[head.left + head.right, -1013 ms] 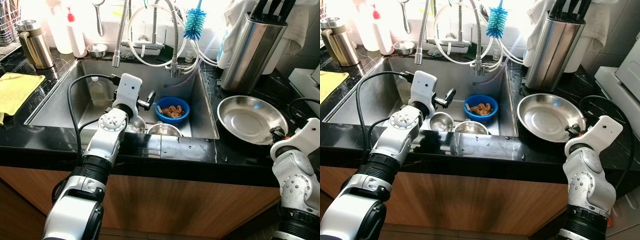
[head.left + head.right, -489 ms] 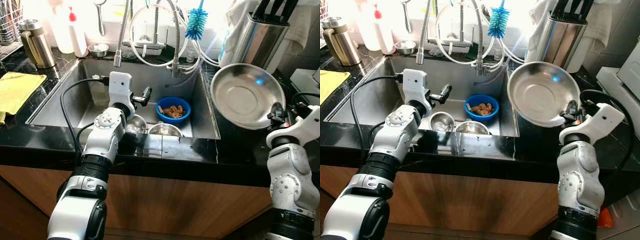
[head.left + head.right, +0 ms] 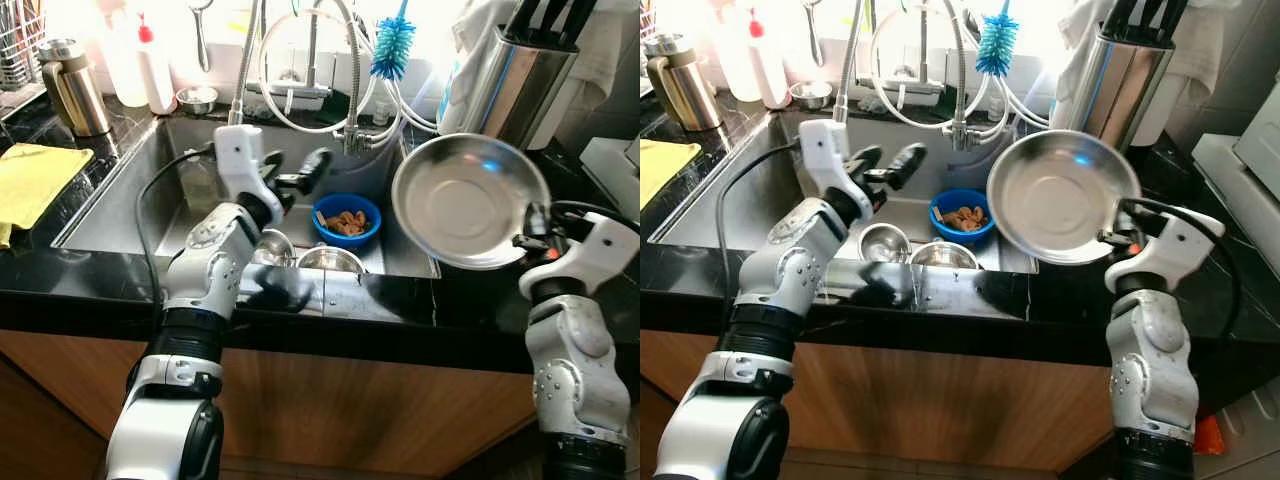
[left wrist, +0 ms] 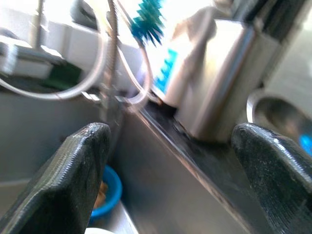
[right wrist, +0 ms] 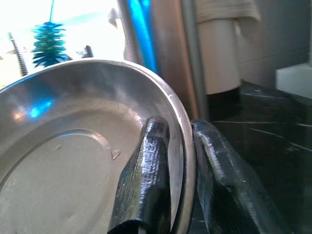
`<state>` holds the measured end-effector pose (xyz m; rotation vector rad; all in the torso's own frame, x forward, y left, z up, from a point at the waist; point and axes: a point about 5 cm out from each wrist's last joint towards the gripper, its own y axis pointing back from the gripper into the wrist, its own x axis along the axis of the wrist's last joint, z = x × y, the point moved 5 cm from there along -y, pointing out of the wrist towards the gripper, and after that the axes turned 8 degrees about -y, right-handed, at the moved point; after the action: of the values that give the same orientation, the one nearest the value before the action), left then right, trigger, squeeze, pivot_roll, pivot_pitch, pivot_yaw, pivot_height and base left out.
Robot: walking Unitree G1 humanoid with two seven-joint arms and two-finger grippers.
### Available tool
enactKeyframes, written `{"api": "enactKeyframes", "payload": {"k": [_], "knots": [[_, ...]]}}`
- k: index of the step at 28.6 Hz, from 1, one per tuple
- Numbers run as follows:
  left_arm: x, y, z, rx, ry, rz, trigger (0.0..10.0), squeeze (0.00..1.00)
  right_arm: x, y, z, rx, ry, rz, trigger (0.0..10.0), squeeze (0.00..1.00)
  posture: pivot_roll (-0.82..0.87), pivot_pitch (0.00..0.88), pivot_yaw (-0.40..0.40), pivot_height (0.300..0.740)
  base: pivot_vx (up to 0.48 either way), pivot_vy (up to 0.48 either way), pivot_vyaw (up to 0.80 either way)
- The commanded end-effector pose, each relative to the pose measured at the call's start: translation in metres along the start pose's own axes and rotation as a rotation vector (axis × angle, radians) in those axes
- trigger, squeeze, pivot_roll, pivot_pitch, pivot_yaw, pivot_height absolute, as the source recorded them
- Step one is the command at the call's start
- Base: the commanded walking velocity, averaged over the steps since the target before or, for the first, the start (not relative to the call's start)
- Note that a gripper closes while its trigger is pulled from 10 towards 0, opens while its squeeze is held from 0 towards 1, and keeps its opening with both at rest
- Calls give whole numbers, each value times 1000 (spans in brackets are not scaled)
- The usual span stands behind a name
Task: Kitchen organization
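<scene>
At the far left of the counter we see a yellow cloth [image 3: 35, 185] lying flat beside the sink [image 3: 120, 190], well apart from our work, and a brass-coloured jug [image 3: 72, 88] standing upright in the back corner with a red-capped squeeze bottle [image 3: 152, 68] near it. Moving in, our left gripper [image 3: 300, 178] hangs above the sink basin with its fingers [image 4: 73, 180] spread wide and nothing between them, pointing toward the right side of the sink; we judge it is held there ready to take or steady whatever comes over the basin. Below it, two small steel bowls [image 3: 330, 260] sit against the near wall of the sink, and a blue bowl [image 3: 345, 220] with brownish scraps rests just behind them, gathered low, presumably for washing. Over the faucet hoses hangs a blue bottle brush [image 3: 392, 48], within reach of the basin. To the right, our right gripper [image 5: 180, 161] pinches the rim of the steel pan [image 3: 470, 215], one finger inside and one outside, holding it tilted in the air above the sink's right edge and the black counter [image 3: 480, 300]; gripping the rim lets us carry it at an angle toward the basin. Behind it stands the steel knife block [image 3: 510, 90].
</scene>
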<state>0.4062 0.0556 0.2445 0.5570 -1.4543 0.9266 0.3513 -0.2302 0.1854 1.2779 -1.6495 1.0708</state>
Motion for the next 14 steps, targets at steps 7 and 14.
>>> {"api": "enactKeyframes", "payload": {"k": [7,14], "knots": [[-15,3,16,-66,-31,-88,10000,0,3,0,-15,81,44,22,10000,0,115,18,-80,740,0,0,0],[-14,3,20,-79,-32,-95,10000,0,0,0,-20,105,61,13,10000,0,120,20,-80,740,0,0,0]]}}
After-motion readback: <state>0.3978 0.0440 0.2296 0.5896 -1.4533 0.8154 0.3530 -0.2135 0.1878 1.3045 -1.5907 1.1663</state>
